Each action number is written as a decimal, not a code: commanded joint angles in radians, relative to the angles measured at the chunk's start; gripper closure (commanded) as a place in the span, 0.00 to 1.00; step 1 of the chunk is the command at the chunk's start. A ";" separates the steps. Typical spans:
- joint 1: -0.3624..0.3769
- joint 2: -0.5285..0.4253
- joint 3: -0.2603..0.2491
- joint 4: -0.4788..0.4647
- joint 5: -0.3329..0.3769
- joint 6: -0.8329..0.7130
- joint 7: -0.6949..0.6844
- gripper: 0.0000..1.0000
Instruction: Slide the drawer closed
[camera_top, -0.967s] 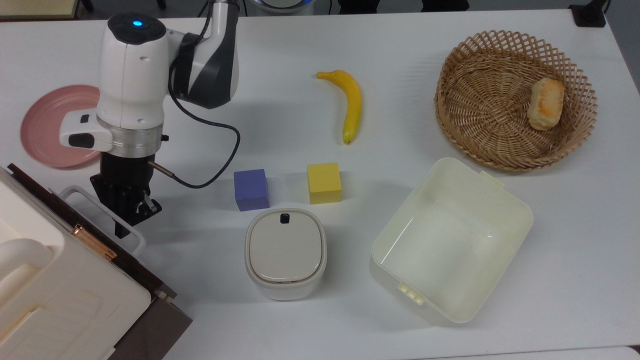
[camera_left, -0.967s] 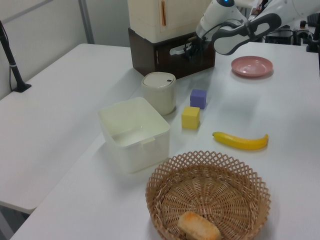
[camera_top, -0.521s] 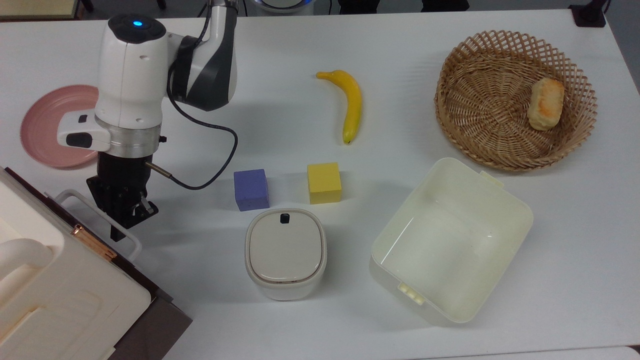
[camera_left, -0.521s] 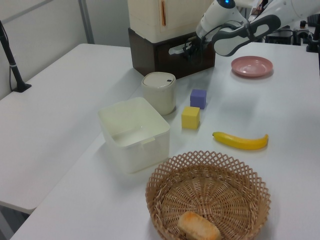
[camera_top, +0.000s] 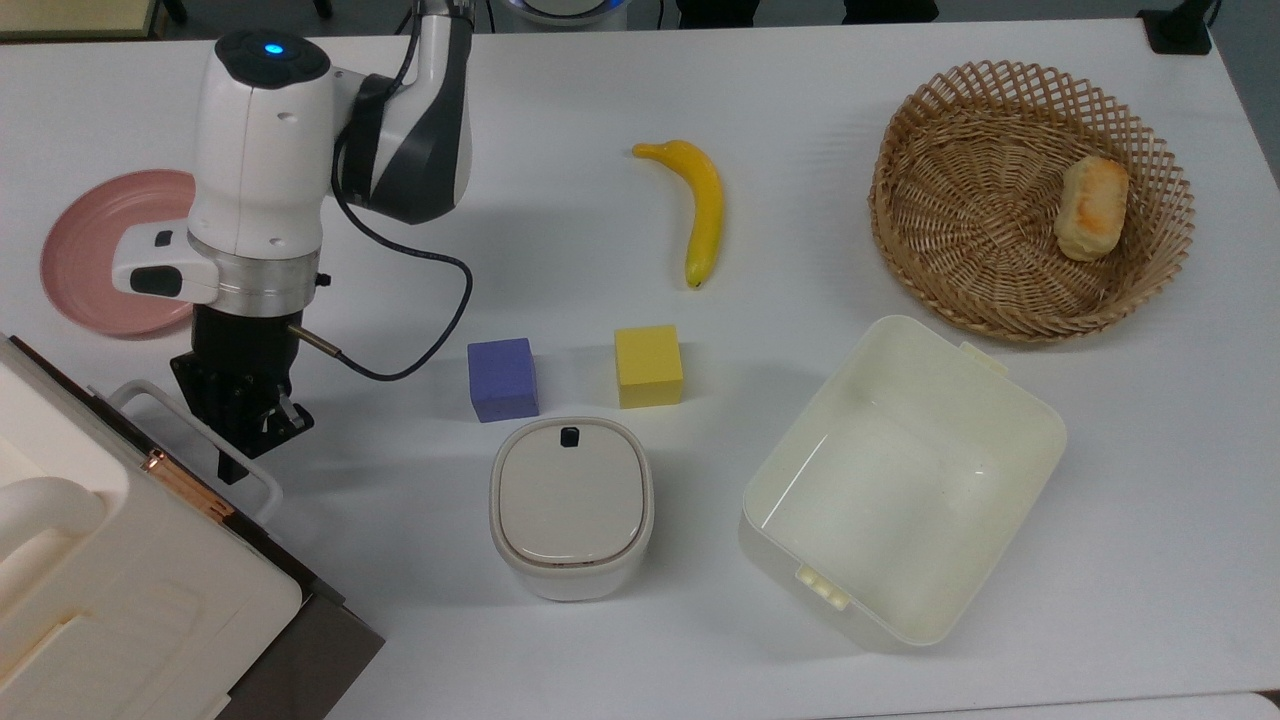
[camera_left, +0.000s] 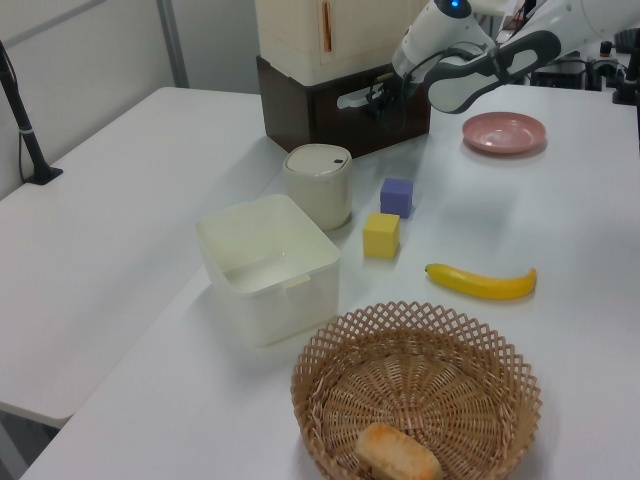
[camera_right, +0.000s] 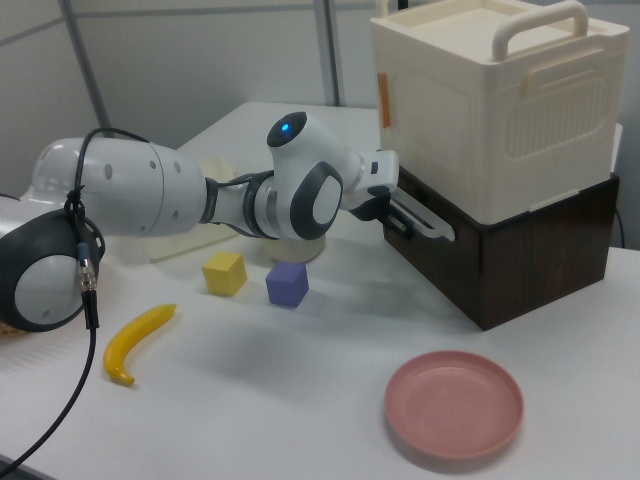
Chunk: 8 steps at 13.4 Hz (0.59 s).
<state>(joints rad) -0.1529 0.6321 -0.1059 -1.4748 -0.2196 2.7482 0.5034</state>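
Surface: white table (camera_top: 900, 80), objs spread across it.
Drawer: drawer (camera_right: 500, 270) w/ dark brown front sits at the top view's lower left corner, under a cream case (camera_right: 500, 110) w/ carry handle; front looks flush w/ the dark cabinet body in the right view.
Handle: white loop handle (camera_top: 195, 425) sticks out from drawer front toward the table centre.
Gripper: gripper (camera_top: 240, 440) points down right at the handle, on its outer side in the top view; touching or just beside it, can't tell which. Fingers open or closed: can't tell.
Gripper in left view: gripper (camera_left: 382, 98) in front of the dark panel, next to the handle.
Nearby: pink plate (camera_top: 90, 250) behind the arm; purple cube (camera_top: 502, 378) and yellow cube (camera_top: 648, 366) near; lidded white container (camera_top: 571, 507) beside them.
Further off: cream bin (camera_top: 900, 480), banana (camera_top: 700, 205), wicker basket (camera_top: 1030, 200) w/ bread roll (camera_top: 1093, 208), all well apart from the drawer.
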 joint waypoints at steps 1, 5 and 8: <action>0.000 0.015 -0.011 0.028 -0.012 0.030 0.046 0.99; -0.005 0.014 -0.011 0.028 -0.017 0.056 0.069 0.99; -0.002 0.014 -0.011 0.025 -0.030 0.053 0.055 0.99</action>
<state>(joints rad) -0.1564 0.6329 -0.1079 -1.4727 -0.2195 2.7683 0.5408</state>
